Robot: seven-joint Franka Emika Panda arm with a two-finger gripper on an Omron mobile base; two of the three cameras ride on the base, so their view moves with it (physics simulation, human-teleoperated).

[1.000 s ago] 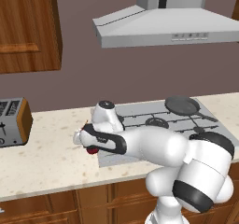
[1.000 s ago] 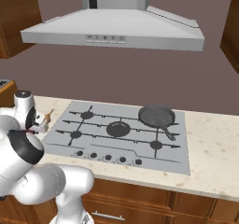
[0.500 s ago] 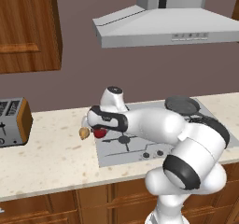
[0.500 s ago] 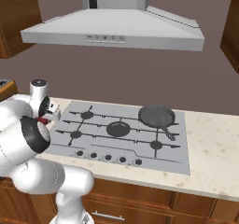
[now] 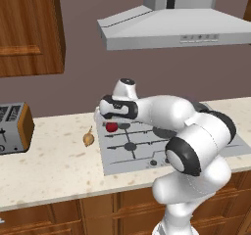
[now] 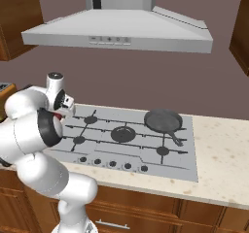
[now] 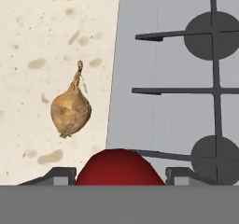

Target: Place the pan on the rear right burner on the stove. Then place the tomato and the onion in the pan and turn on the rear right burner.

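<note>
Hand view: gripper (image 7: 120,171) jaws clamping the tomato (image 7: 119,167), hanging over the stove (image 7: 168,55) left edge. Onion (image 7: 70,109) lying on the counter (image 7: 51,41) just beside that edge. Pan (image 6: 164,121) sitting on the rear right burner, right base view.

White arm, dark joints

The arm (image 5: 196,136) is built of glossy white rounded shells, with black bands ringing its joints; a white cylinder capped by a dark disc sits at 12 o'clock of the black-collared wrist (image 5: 119,106), and the base column is white.
</note>
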